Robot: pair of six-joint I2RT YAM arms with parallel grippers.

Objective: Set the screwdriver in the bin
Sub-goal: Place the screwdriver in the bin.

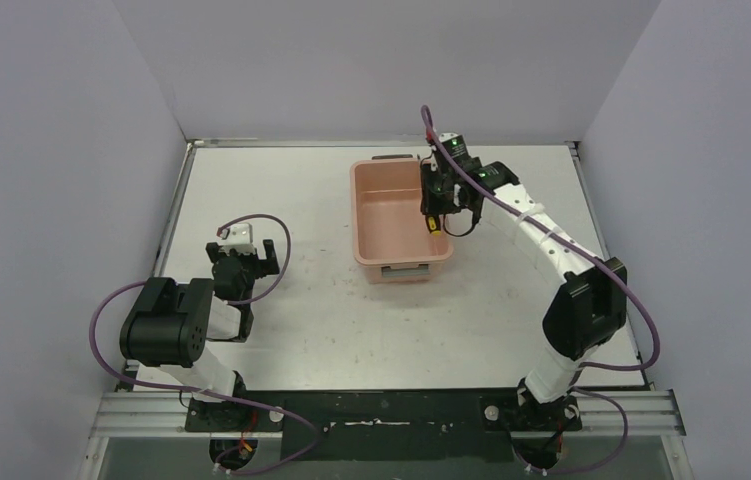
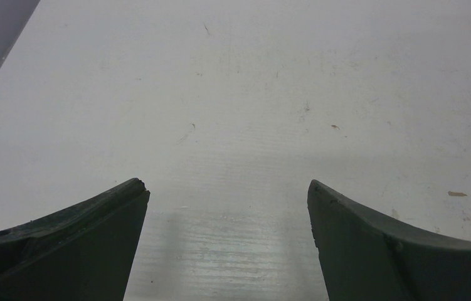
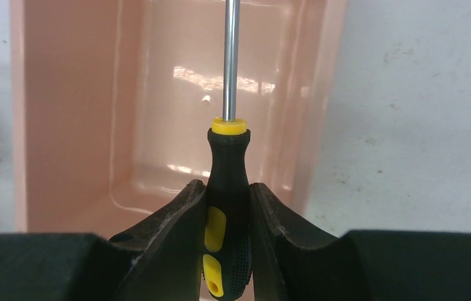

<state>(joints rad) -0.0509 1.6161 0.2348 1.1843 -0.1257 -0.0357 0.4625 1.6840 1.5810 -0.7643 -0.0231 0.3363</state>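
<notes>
Bin (image 1: 356,215) (image 3: 63,125) of salmon-pink plastic, rectangular, round-cornered, at 12 o'clock on white table (image 1: 281,340); glossy floor in view inside. Slim screwdriver (image 3: 227,157) (image 1: 433,215), black-and-yellow handle, thin metal shaft, held above the bin near its 3 o'clock wall. Right gripper (image 3: 227,187) (image 1: 438,205) clamped tight on the handle. Left gripper (image 2: 228,188) (image 1: 241,262) at 9 o'clock, jaws spread wide, holding nothing.

The screwdriver (image 3: 228,182) loses its tip at twelve o'clock of the right wrist view, its butt probably at six.
</notes>
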